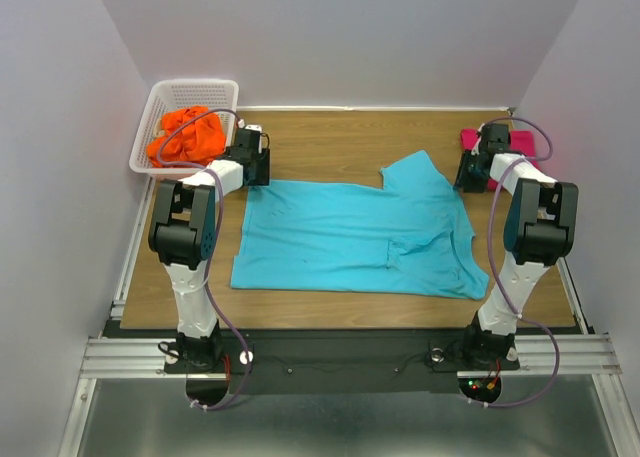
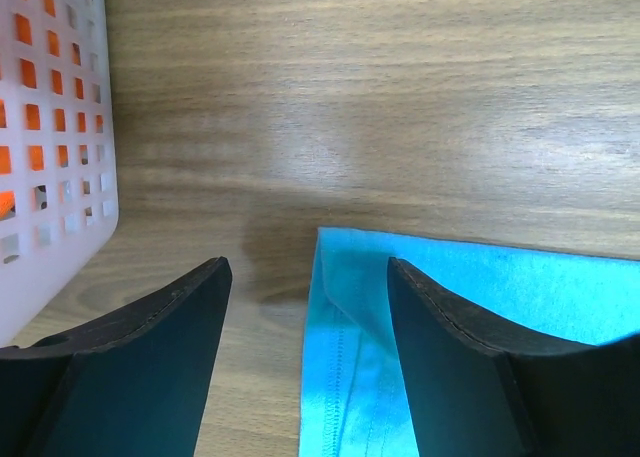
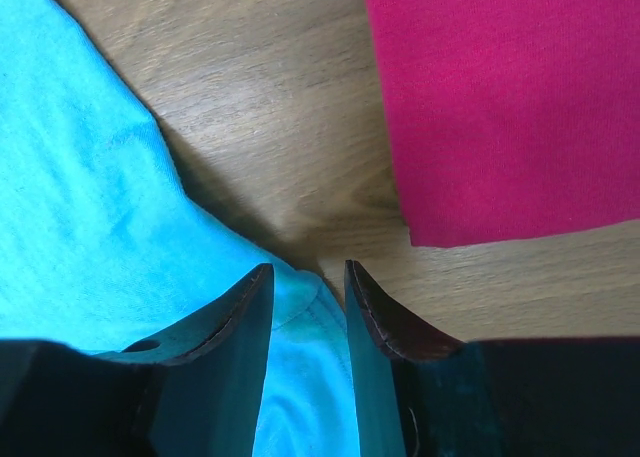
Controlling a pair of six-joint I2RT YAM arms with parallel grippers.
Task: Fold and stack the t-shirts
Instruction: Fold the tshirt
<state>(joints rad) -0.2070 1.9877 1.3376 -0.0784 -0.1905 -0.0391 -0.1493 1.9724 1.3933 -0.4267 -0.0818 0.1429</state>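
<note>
My desk (image 1: 330, 137) carries the turquoise shirt (image 1: 350, 237) spread flat, long axis running left to right, hem on the left, collar on the right, one sleeve pointing away from me. The white basket (image 1: 160, 97) at the far left holds the crumpled orange shirt (image 1: 185, 135). Only my right wrist view shows the pink shirt (image 3: 500, 97) clearly, lying flat. My left end effector (image 2: 305, 272) gapes wide over the hem corner. My right end effector (image 3: 307, 269) stands narrowly parted astride the sleeve edge.
</note>
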